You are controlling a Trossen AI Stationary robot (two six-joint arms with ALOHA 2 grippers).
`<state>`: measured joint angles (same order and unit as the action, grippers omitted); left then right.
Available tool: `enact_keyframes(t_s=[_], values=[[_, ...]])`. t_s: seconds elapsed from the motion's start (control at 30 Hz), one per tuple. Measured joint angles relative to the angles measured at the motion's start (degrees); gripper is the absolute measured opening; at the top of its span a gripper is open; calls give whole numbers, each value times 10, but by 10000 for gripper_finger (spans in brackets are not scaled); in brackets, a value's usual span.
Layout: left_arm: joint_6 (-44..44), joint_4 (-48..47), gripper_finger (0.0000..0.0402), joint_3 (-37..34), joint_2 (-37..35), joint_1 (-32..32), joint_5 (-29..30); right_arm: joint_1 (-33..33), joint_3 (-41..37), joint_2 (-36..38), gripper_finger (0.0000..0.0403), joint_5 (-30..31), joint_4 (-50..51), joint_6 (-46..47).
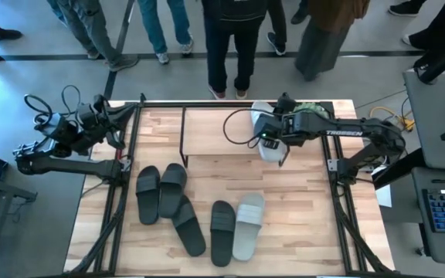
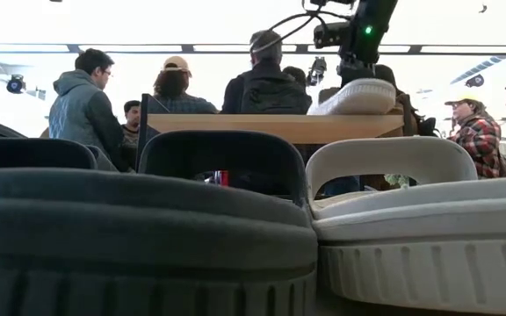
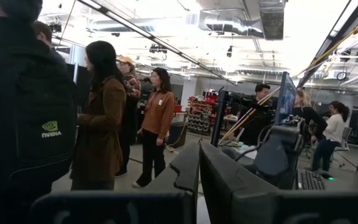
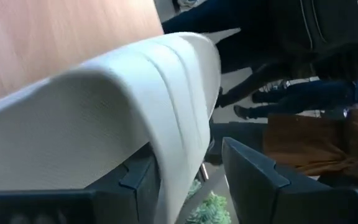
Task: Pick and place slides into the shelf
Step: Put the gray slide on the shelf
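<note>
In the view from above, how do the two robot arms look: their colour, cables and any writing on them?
Both are dark, jointed arms. The left arm carries loose black cable loops near its wrist. The right arm has white lettering along one link and a black cable looping beside its wrist. A small green light glows near the right gripper. Its fingers are dark and angular.

My right end effector (image 4: 185, 186) is matt dark plastic against a pale slide (image 4: 104, 118) of finely ribbed, matt foam. The shelf (image 2: 275, 125) top is smooth light wood, like the plank-grained surface (image 1: 300, 201); the black slides (image 1: 176, 201) look matt.
</note>
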<state>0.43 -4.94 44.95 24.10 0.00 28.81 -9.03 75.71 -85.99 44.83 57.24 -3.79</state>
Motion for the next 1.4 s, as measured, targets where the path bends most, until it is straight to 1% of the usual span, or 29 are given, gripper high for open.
enact_keyframes(t_s=[0.07, 0.17, 0.2, 0.4, 0.6, 0.73, 0.93, 1.0, 1.03, 1.13, 1.2, 1.27, 1.33, 1.4], values=[[0, 0, 0, 0, -2, 0, 0, -5, -5, -9, 161, 12, 0, 7], [0, 0, 0, 0, -7, 0, 0, -8, -7, -15, 161, 60, 1, 15], [0, 0, 0, 0, -9, 0, 0, -8, -7, -15, 162, 66, 1, 16], [0, -1, 0, 0, -18, 0, 0, -12, -5, -11, 161, 60, 3, 32], [0, -1, 0, 0, -24, 0, 0, -14, -5, -11, 158, 32, 59, 96], [0, -1, 0, 0, -26, 0, 0, -14, -5, -10, 163, 30, 108, 142], [0, -1, 0, 0, -26, 0, 0, 6, -5, 4, 171, 24, 126, 161], [0, -1, 0, 0, -25, 0, 0, 15, 0, 11, 173, 1, 127, 160], [0, -1, 0, 0, -25, 0, 0, 18, 4, 13, 173, -22, 127, 160], [0, -1, 0, 0, -25, 0, 0, 22, 23, 21, 171, -110, 124, 170], [0, -1, 0, 0, -25, 0, 0, 20, 41, 22, 167, -168, 117, 198], [0, 0, 0, 0, -25, 0, 0, 0, 61, 20, 161, -214, 103, 229], [0, 0, 0, 0, -25, 0, 0, -25, 90, 8, 153, -228, 92, 248], [0, 0, 0, 0, -24, 0, 0, -52, 124, -9, 144, -228, 80, 241]])
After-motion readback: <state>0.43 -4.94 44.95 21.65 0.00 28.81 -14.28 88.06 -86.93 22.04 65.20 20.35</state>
